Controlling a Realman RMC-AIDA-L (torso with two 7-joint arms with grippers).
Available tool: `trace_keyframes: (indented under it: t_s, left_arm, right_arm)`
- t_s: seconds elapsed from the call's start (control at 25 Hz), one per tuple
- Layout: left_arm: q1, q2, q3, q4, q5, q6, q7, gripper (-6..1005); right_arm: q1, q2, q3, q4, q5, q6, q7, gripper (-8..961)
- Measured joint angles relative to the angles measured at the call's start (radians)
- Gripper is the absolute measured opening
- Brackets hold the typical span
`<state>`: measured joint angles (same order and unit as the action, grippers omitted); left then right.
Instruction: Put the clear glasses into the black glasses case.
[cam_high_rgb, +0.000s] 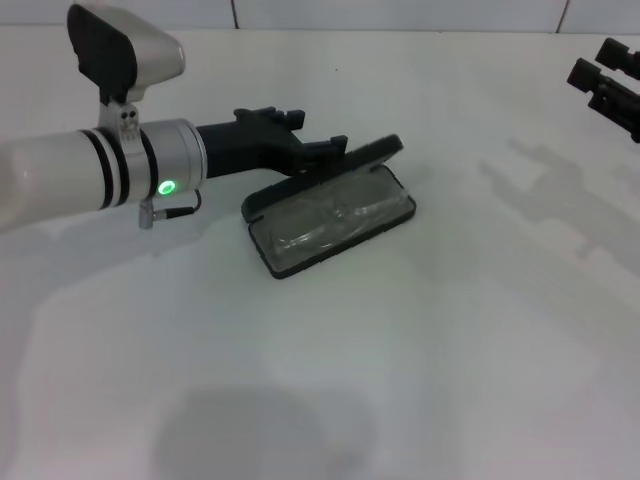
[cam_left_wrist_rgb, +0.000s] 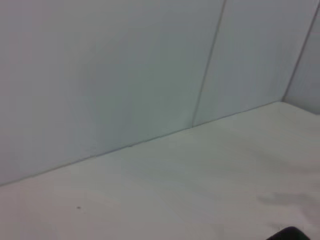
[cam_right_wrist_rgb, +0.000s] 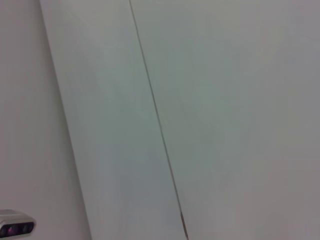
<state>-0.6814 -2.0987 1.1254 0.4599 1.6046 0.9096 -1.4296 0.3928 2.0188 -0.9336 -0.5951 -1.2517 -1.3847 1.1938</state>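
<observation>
Clear glasses lie in black glasses case beside left hand.

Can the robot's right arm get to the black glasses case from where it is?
Probably yes. Nothing stands between the right gripper, at the table's far right, and the black glasses case, but the left gripper is already at its lid, so the two could bump.

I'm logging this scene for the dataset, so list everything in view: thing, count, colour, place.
black glasses case: one, matte black, open at mid-table, lid raised at the back.
clear glasses: one, transparent, lying inside the case.
table: one, white, under everything.
wall: white panels with seams, behind the table.
left arm: one, silver with black bands and a green light, reaching in from the left.
left claw: one, black, at the case's lid.
right claw: one, black, parked at the far right edge.
</observation>
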Motion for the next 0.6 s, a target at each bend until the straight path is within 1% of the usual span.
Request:
trace_keyframes:
  t_s: [0.24, 0.28, 0.4, 0.48, 0.6]
  left_arm:
    - [0.009, -0.004, 0.042, -0.012, -0.014, 0.007, 0.003, 773]
    - [0.020, -0.004, 0.102, -0.014, -0.045, 0.001, 0.011, 773]
    - [0.031, -0.004, 0.157, -0.014, -0.083, -0.006, 0.021, 773]
    - [0.040, -0.004, 0.181, -0.011, -0.106, -0.005, 0.031, 773]
    - [0.050, -0.003, 0.191, -0.006, -0.136, 0.009, 0.050, 773]
  right_arm:
    - [0.008, 0.000, -0.003, 0.004, 0.000, 0.018, -0.009, 552]
    - [0.012, 0.000, -0.004, 0.007, 0.000, 0.021, -0.010, 553]
    - [0.018, -0.001, -0.007, 0.011, 0.000, 0.032, -0.013, 555]
    - [0.021, -0.001, -0.011, 0.012, 0.000, 0.041, -0.020, 557]
    - [0.024, -0.001, -0.017, 0.012, 0.000, 0.049, -0.033, 560]
